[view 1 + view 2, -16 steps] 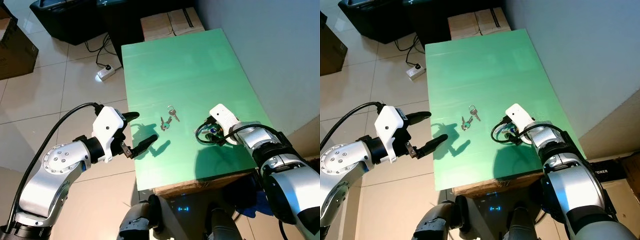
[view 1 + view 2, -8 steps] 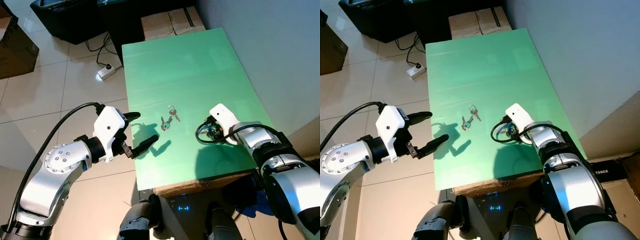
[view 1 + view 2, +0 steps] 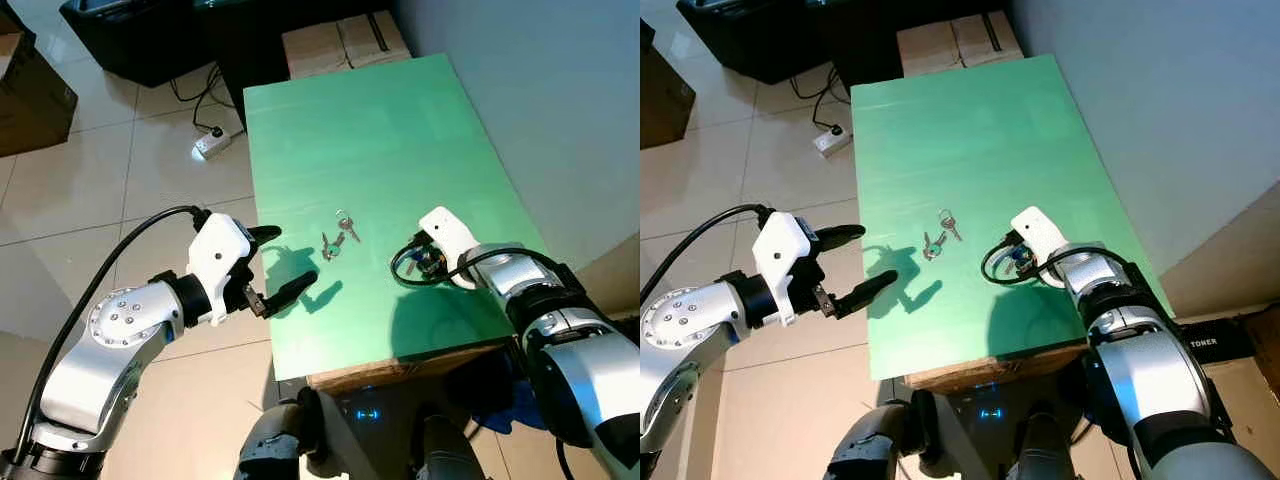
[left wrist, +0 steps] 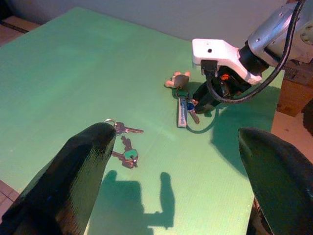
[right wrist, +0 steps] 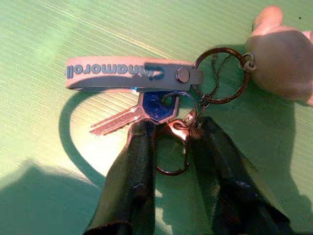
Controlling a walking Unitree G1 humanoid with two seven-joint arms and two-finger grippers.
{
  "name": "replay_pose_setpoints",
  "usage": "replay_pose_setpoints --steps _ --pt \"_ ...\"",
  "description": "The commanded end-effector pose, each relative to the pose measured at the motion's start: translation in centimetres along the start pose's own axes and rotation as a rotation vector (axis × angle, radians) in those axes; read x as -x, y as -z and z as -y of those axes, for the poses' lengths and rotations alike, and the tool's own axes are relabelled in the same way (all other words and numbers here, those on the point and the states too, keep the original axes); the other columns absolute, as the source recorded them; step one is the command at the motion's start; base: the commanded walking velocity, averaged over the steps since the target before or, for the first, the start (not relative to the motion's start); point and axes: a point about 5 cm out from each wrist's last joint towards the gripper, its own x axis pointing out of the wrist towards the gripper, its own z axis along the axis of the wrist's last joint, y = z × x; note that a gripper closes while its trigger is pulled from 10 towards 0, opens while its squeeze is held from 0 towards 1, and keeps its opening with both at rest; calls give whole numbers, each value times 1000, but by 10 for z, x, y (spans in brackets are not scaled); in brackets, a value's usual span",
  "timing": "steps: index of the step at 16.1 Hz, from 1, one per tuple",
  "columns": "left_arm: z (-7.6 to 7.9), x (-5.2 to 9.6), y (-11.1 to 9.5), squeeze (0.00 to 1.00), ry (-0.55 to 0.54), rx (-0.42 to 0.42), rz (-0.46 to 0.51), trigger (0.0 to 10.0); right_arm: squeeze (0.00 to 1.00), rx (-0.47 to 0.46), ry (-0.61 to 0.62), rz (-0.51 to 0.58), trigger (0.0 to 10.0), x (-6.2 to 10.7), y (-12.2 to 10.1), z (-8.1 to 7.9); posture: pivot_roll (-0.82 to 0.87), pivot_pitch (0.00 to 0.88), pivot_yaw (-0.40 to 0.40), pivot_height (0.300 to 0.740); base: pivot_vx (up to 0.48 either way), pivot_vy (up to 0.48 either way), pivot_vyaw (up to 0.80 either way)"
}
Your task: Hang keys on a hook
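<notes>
Desk: a green desk point(image 3: 400, 130) stands against a pale wall, on a tiled floor.
Right pincer: the right pincer point(image 5: 168, 129) is down on the desk near its right edge, its two black fingers point(image 5: 132, 166) set narrowly astride a copper clasp, tips touching a bunch of keys.
Keyring bunch: a blue-headed key point(image 5: 146, 107), a grey strap tag point(image 5: 132, 73) and a pinkish charm point(image 5: 286, 61) lie flat on the desk, joined by rings.
Second keys: a smaller set of keys point(image 3: 338, 238) lies mid-desk, well apart from both pincers.
Left pincer: the left pincer point(image 3: 275, 262) hovers spread wide over the desk's left edge, holding nothing.
</notes>
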Motion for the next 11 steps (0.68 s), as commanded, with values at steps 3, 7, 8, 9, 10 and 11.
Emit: replay_pose_setpoints --steps 3,7,8,9,10,11 --pt "0 1 -3 0 15 -18 0 10000 0 -47 -23 20 0 0 -1 -2 103 302 160 740 0 0 0" --pt "-1 1 -5 0 -7 -25 10 10000 0 -85 -30 80 0 2 -9 2 107 288 141 740 0 0 0" --pt "-2 1 -5 0 -14 -26 12 10000 0 -99 -29 100 0 4 -13 4 106 284 137 740 0 0 0" --pt "-2 1 -5 0 -21 -25 17 10000 0 -114 -26 117 0 6 -15 7 100 275 132 740 0 0 0" --pt "-3 0 -5 0 -29 -23 25 10000 0 -135 -23 142 0 9 -18 10 91 265 125 740 0 0 0" --pt "-3 -1 -5 0 -30 -24 26 10000 0 -140 -22 149 0 10 -19 11 87 261 122 740 0 0 0"
